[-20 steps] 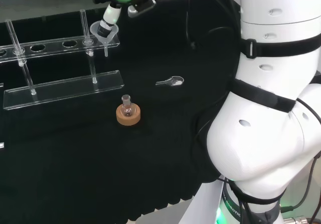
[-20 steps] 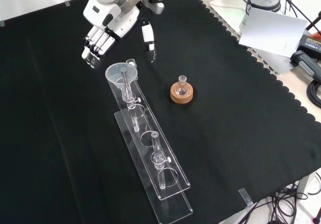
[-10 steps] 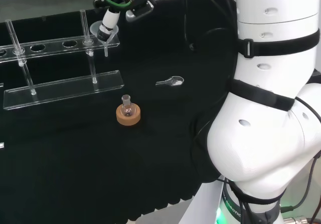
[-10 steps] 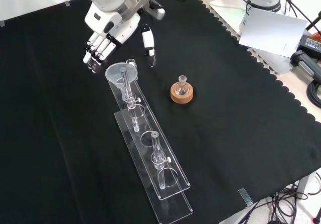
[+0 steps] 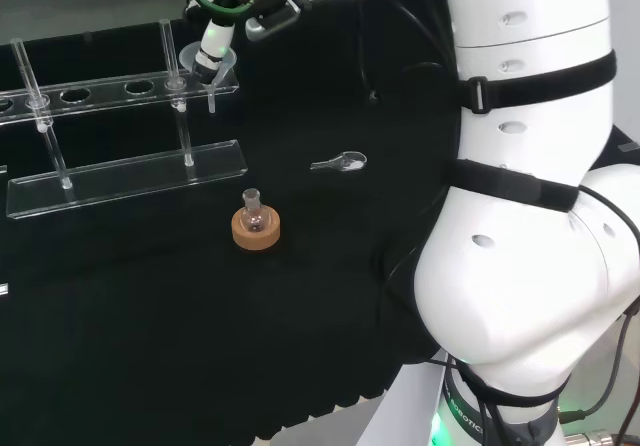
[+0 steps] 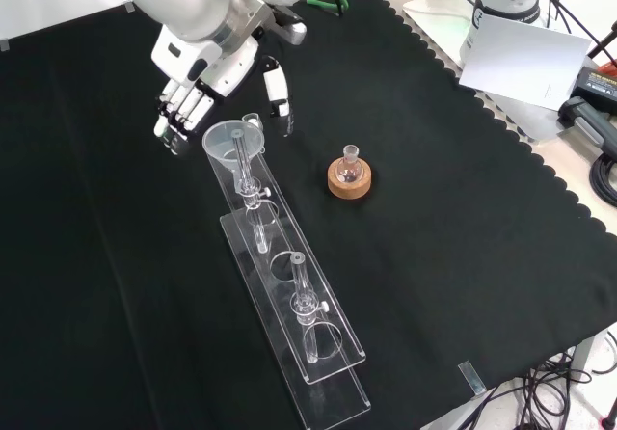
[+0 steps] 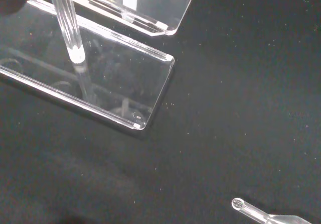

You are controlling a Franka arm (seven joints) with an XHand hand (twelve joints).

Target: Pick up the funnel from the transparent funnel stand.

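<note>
The clear funnel [image 6: 233, 143] sits in the end hole of the transparent stand [image 6: 300, 352], its stem hanging down through the upper shelf. In the head view the funnel [image 5: 206, 66] is at the stand's [image 5: 130, 177] right end. My hand [image 6: 207, 56] hovers just beyond that end, open, with its fingers [image 6: 173, 121] to the funnel's left and the thumb [image 6: 277, 87] to its right, none of them touching it. In the head view the thumb [image 5: 214, 38] points down at the funnel's rim. The wrist view shows the stand's base plate [image 7: 102, 89] and a post [image 7: 67, 29].
A small round flask on a cork ring [image 6: 349, 175] stands to the right of the stand in the front view. A clear spoon [image 5: 340, 162] lies on the cloth, also in the wrist view [image 7: 261, 214]. White equipment [image 6: 525, 59] sits off the cloth's far right.
The hand has drifted a little left and lower in the front view, its fingers now closer beside the funnel's rim. The arm's upper links have swung left. The funnel has not moved.
</note>
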